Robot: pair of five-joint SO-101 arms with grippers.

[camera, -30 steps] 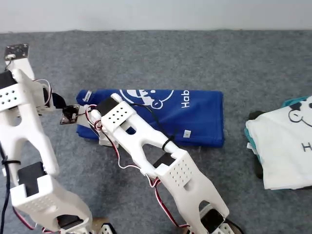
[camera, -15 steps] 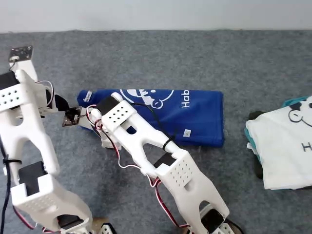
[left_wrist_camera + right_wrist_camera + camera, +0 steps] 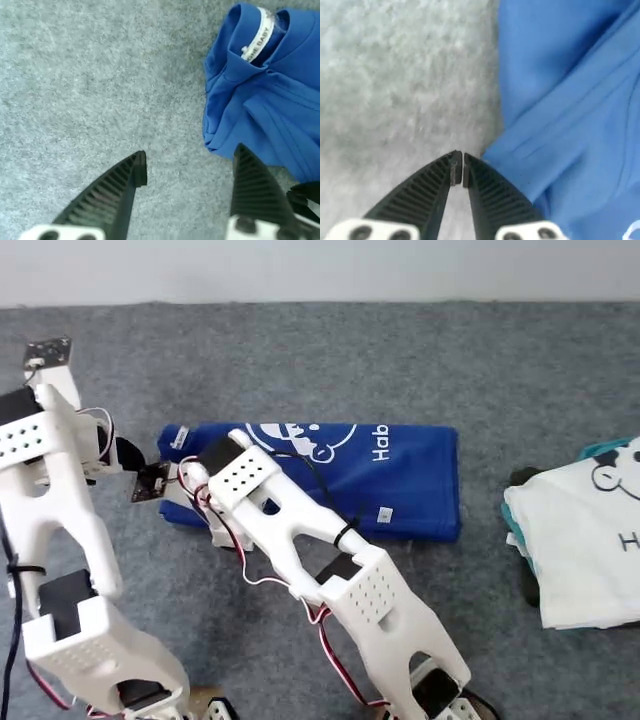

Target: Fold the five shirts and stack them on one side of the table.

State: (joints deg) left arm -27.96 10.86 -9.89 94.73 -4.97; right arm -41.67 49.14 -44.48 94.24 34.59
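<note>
Left wrist view: the spread left tool (image 3: 190, 152) is close to the blue shirt (image 3: 260, 100) at its collar end; the right tool (image 3: 459, 156), pressed together, sits beside its edge. A grasp is likely next.

White lettering (image 3: 381, 443) on the blue shirt (image 3: 415, 495), small print on its neck label (image 3: 261, 35), dark letters (image 3: 628, 541) on the white shirt (image 3: 575, 570)

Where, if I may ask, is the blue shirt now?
High view: the blue shirt lies mid-table, left of the shirt stack, the left gripper by its collar.
</note>
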